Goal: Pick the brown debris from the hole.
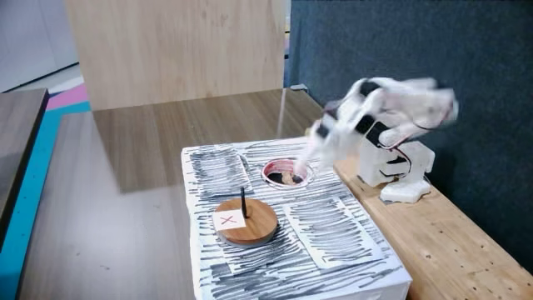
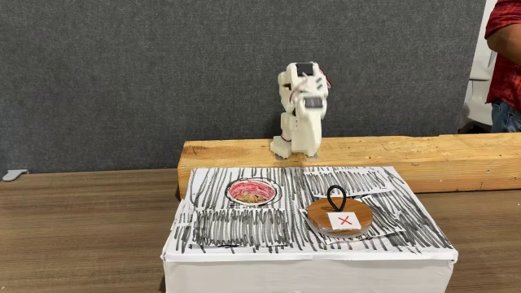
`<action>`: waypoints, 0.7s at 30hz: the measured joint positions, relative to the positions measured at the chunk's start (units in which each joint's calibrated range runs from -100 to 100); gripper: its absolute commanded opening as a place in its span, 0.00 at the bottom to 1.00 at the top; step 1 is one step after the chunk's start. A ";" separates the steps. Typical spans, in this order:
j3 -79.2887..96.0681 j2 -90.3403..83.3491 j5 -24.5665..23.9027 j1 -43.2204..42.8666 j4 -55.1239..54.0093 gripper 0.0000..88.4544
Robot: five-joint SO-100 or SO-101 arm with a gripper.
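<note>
The hole (image 1: pixel 275 171) is a round red-lined opening with a pale rim in the white, black-scribbled box top (image 1: pixel 333 229). It also shows from the front in the other fixed view as the hole (image 2: pixel 238 189). The brown debris (image 2: pixel 255 196) lies inside it as a tan patch. In the side fixed view the white arm is motion-blurred and reaches down from its base toward the hole. My gripper (image 1: pixel 313 155) is a smear just above the hole's right rim, and its jaws cannot be made out. The arm (image 2: pixel 303 102) stands behind the box in the front view.
A round wooden disc (image 1: pixel 250 225) with a red X card and a black loop handle sits on the box near the hole, also seen as the disc (image 2: pixel 326 218). The arm's base stands on a wooden beam (image 2: pixel 407 155). A person in a red shirt (image 2: pixel 506 41) stands at the right edge.
</note>
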 measured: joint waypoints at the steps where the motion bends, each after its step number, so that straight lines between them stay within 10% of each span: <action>1: -0.72 -2.69 0.00 -0.15 0.00 0.18; 21: -1.98 -7.48 -0.36 -0.37 0.09 0.18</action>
